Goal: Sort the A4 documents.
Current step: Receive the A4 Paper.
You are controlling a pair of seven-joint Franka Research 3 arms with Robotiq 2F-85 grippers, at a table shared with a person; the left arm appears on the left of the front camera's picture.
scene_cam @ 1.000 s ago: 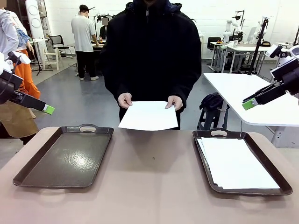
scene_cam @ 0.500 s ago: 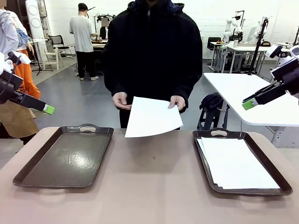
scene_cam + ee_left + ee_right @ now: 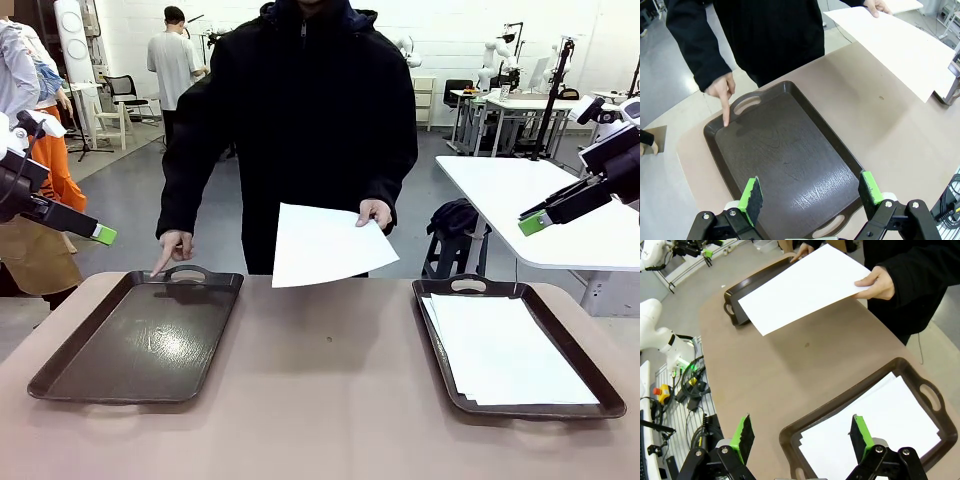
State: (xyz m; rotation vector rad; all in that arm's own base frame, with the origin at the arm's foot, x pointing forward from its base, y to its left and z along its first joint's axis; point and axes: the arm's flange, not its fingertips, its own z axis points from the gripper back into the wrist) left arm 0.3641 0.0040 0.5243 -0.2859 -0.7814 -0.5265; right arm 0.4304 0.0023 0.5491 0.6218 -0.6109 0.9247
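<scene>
Front view: the brown surface (image 3: pixel 330 400) carries two dark trays. A person in a black coat (image 3: pixel 300 120) stands at its far edge. The left tray (image 3: pixel 140 335) is bare, and the person's hand (image 3: pixel 173 247) points a finger down at its far rim beside the handle. The right tray (image 3: pixel 518 345) holds a stack of white sheets (image 3: pixel 505 352), lying flat and slightly fanned. The person's other hand (image 3: pixel 375 212) holds one more sheet (image 3: pixel 325 245) by a corner, raised over the surface's far edge between the trays and tilted.

From the left wrist camera, the left gripper (image 3: pixel 810 192) hangs above the near end of the bare tray with its green pads wide apart and nothing between them. From the right wrist camera, the right gripper (image 3: pixel 801 432) hangs over the near corner of the tray with the stack, its pads likewise spread and holding nothing; the held sheet shows beyond it, apart from both trays.
</scene>
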